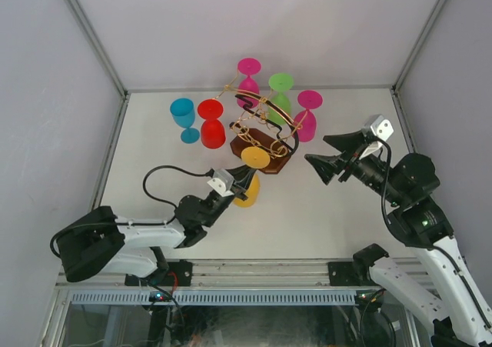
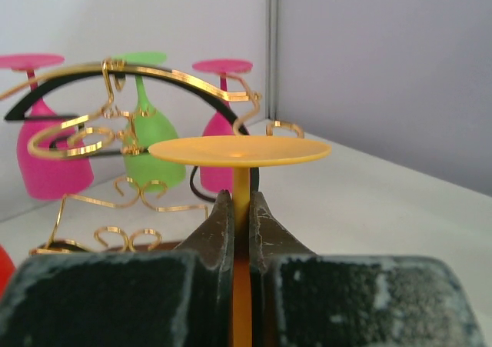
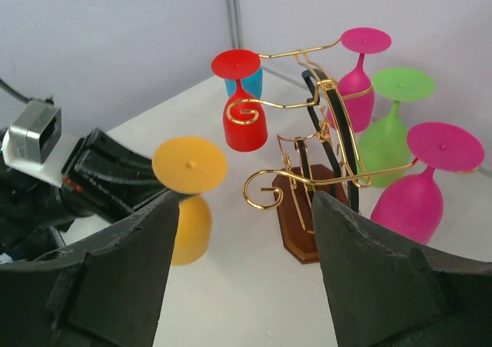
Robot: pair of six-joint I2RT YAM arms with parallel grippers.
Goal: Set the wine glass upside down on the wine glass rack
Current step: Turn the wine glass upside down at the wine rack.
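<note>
L grip [image 2: 241, 208] pinching stem, inverted yellow glass [image 2: 240, 150] | R grip [image 3: 244, 202] open, empty | todo: hang on rack [image 2: 177, 76]

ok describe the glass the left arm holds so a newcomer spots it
Start at the gold wire rack mid-table. On its near side the left claw pinches the stem of an upside-down glass. It is the only yellow one, and the only one held.

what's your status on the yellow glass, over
Left pincer shut on yellow glass stem. Glass upside down beside rack, not hung. Right pincer open, empty. Path to rack clear.
</note>
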